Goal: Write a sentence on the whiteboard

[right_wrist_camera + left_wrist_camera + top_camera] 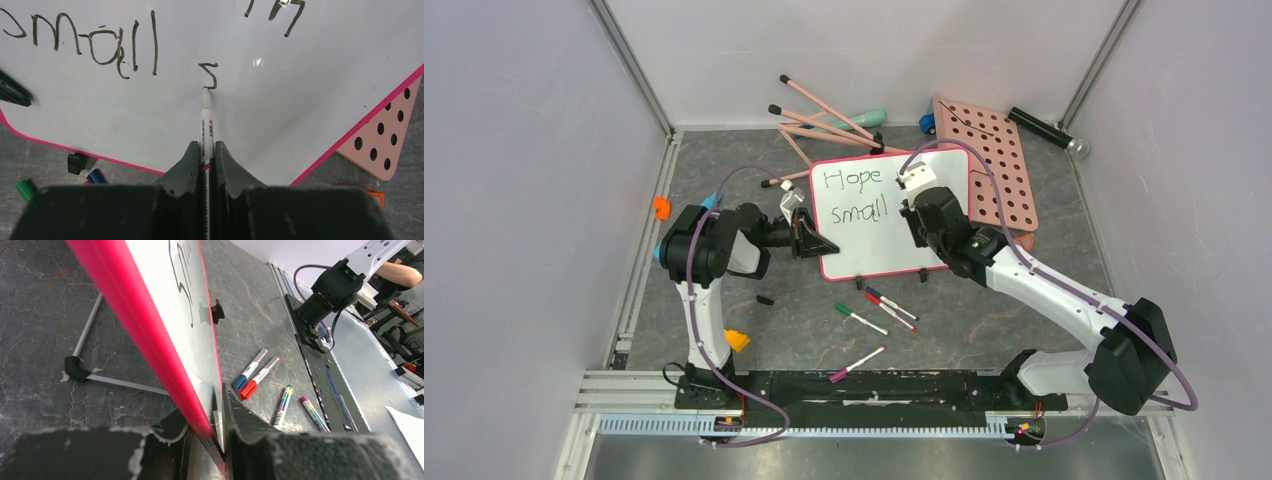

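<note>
Slipping is the danger: the right gripper (203, 150) pinches the marker (206, 125), tip touching the whiteboard (854, 258) at the "s" after "small"; the left gripper (212, 422) clamps the board's left rim, in the middle of the table (724, 170). Hard pressure may shift the board and smear the sentence (852, 195).

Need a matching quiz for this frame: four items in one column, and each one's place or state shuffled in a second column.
Column 1
1. left hand
2. right hand
3. perforated panel
4. green-capped marker

Column 2
A. lies on the table in front of the whiteboard
B. shut on a white-barrelled marker, tip on the whiteboard
C. clamped on the whiteboard's left edge
D. pink, at the whiteboard's right edge

Pairs: 1-C, 2-B, 3-D, 4-A
</note>
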Robot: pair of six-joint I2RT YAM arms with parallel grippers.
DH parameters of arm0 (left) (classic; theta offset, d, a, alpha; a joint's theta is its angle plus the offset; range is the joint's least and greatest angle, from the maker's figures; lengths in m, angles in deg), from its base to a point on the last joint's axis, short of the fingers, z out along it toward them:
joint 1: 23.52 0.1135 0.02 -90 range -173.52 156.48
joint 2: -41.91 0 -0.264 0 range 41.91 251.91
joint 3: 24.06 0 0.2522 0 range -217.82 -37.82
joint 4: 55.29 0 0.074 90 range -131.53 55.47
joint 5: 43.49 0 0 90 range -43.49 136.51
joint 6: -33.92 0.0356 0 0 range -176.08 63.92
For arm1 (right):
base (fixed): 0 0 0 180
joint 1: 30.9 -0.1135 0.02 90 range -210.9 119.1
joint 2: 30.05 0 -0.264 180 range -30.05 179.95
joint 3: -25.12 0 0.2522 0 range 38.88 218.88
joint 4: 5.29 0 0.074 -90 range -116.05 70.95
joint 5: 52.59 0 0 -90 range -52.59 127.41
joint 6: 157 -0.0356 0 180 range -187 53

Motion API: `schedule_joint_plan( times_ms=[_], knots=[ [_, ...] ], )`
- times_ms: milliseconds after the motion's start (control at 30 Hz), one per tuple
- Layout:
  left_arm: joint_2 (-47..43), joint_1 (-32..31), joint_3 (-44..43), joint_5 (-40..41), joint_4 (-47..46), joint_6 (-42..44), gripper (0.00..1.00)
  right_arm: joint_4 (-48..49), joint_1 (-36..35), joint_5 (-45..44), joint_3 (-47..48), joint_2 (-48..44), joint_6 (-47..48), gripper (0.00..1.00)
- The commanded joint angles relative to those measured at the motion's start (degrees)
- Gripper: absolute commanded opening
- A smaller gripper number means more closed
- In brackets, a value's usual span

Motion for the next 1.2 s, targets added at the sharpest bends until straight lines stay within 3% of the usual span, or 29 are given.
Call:
schedule_joint_plan(
  times_ms=[0,533,1167],
  knots=[
    [0.83,-0.6,-0.45,-3.28,-4.87,5.16,0.17,1.81,0.38,3.63,1.05,-0.49,0.01,0.0],
    [0.78,-0.6,-0.36,-3.33,-4.87,5.12,0.17,1.88,1.84,1.18,2.51,-5.02,-0.08,0.0],
    [0.8,-0.6,-0.37,-3.26,-4.87,5.18,0.17,2.45,3.38,-0.61,3.74,-0.29,0.64,0.0]
  ],
)
